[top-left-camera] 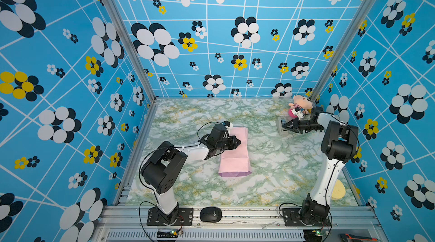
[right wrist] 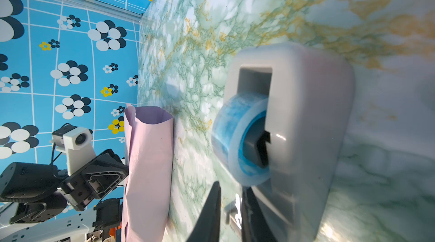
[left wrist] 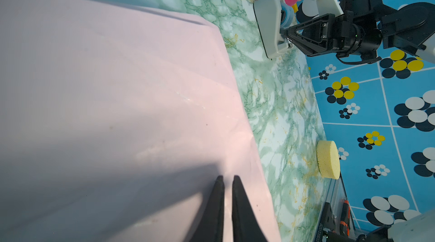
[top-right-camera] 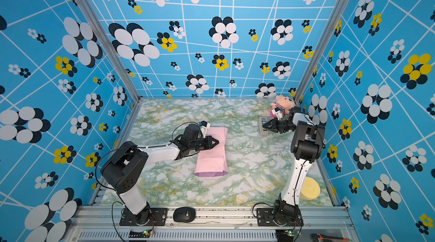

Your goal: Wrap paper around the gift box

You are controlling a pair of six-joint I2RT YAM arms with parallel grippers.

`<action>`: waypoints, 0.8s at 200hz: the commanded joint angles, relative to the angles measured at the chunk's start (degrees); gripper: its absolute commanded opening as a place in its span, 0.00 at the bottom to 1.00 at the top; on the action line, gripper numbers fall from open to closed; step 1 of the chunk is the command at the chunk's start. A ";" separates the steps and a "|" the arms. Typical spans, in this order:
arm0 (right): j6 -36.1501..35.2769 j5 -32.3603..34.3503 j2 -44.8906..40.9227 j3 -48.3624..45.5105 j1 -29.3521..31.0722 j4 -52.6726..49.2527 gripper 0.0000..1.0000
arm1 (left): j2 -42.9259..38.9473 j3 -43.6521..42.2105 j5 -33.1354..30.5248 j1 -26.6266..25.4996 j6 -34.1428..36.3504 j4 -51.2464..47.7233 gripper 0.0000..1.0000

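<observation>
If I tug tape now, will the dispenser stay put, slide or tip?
The dispenser is a plastic shell on a glossy table, so it will probably slide towards the pull. It is narrow with the roll seated high, so a sideways tug might tip it. Nothing is seen bracing it.

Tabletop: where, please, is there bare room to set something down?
Bare: the wide stretch between the paper and the right arm, and the front strip before the paper. Crowded: the far right corner, with tape dispenser, plush toy and right pincer.
</observation>
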 commanded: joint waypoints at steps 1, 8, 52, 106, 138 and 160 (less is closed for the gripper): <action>-1.21 -0.43 0.67 1.01 0.65 -4.08 0.16 | 4.16 -2.06 -4.35 -0.09 0.15 -9.93 0.13; -1.01 -0.61 0.13 0.78 0.60 -4.15 0.15 | 4.15 -2.01 -4.35 -0.09 0.27 -9.95 0.13; 2.58 0.36 -3.04 0.41 0.56 -4.97 0.00 | 3.90 -2.17 -4.44 -0.09 0.36 -10.11 0.13; 5.41 -0.30 -3.77 -0.27 0.56 -5.86 0.00 | 3.57 -2.52 -4.44 0.00 0.62 -9.97 0.13; 7.59 -1.33 -6.73 -1.41 0.30 -5.18 0.00 | 3.38 -2.71 -4.52 0.09 0.63 -9.88 0.13; 8.93 -1.26 -7.48 -1.85 0.18 -5.16 0.00 | 3.21 -2.89 -4.61 0.09 0.67 -9.80 0.13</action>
